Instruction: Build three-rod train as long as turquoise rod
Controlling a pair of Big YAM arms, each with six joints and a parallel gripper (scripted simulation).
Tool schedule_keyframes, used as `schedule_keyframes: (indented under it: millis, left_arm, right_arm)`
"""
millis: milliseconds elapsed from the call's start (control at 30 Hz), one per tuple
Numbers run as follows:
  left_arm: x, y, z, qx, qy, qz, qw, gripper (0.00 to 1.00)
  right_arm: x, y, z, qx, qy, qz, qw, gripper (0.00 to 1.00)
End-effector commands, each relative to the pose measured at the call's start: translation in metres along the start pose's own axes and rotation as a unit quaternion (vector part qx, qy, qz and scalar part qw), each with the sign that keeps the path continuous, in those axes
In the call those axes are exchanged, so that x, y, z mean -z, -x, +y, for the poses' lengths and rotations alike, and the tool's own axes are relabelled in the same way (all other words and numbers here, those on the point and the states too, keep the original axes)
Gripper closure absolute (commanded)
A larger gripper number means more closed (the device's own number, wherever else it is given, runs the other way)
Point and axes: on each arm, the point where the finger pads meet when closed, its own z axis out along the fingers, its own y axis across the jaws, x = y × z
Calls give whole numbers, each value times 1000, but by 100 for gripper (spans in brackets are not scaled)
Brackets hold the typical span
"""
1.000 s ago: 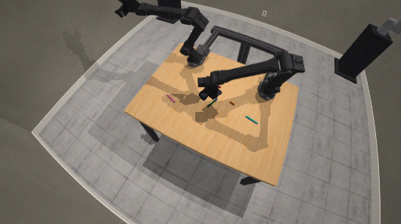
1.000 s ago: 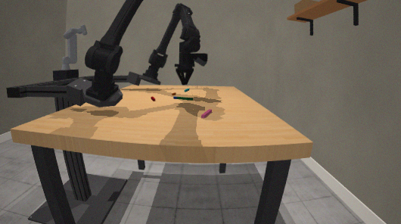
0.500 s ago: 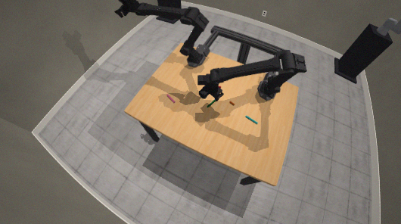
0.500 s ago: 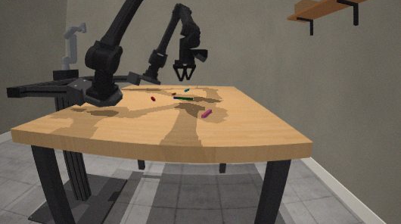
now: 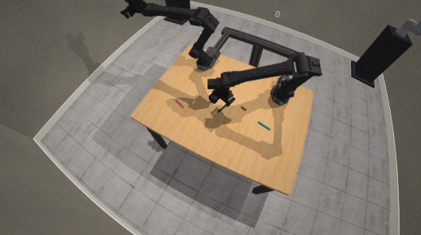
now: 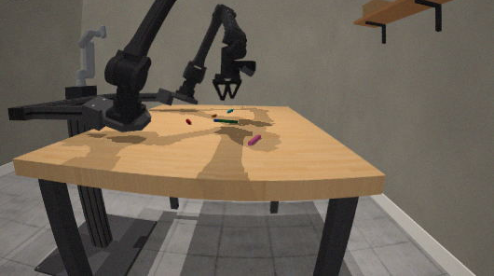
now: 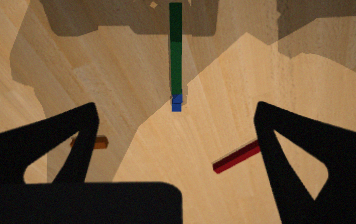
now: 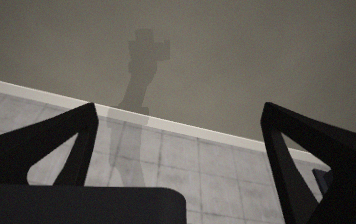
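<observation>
A green rod (image 5: 222, 109) (image 6: 227, 121) (image 7: 176, 55) lies flat. At one end is a short blue stretch (image 6: 215, 120) (image 7: 177, 98) with a thin dark line across it; it looks like two blue rods end to end, in line with the green and touching or nearly so. The turquoise rod (image 5: 264, 125) (image 6: 230, 111) lies apart. My left gripper (image 5: 222, 101) (image 6: 227, 98) (image 7: 176, 111) is open and empty above the blue end. My right gripper (image 5: 125, 6) (image 8: 179, 112) is open and empty, beyond the table's edge.
An orange rod (image 5: 243, 108) (image 6: 214, 116) (image 7: 101, 142) and a red rod (image 5: 230, 91) (image 6: 188, 121) (image 7: 236, 156) lie on opposite sides of the blue end. A pink rod (image 5: 179, 103) (image 6: 254, 140) lies apart, beyond the green rod. Arm shadows cross the table (image 5: 254, 166).
</observation>
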Motion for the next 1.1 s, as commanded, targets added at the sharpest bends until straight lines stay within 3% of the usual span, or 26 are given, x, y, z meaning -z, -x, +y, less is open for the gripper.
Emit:
schedule_keyframes:
  millis: [0,167,333,767,867,1067]
  left_arm:
    - [6,7,-12,1,-6,-5,1000,0]
    - [32,16,-15,8,-22,-21,1000,0]
    - [43,16,-14,8,-22,-22,999,0]
    - [118,13,-12,9,-25,-21,999,0]
    - [108,10,-16,3,-12,-11,1000,0]
    - [118,11,-15,4,-13,-11,1000,0]
  right_arm:
    - [-3,46,-10,-6,-12,-44,999,0]
    - [-3,46,-10,-6,-12,-44,999,0]
    - [-3,46,-10,-6,-12,-44,999,0]
    - [-3,46,-10,-6,-12,-44,999,0]
    - [-3,46,-10,-6,-12,-44,999,0]
    - [-3,46,-10,-6,-12,-44,999,0]
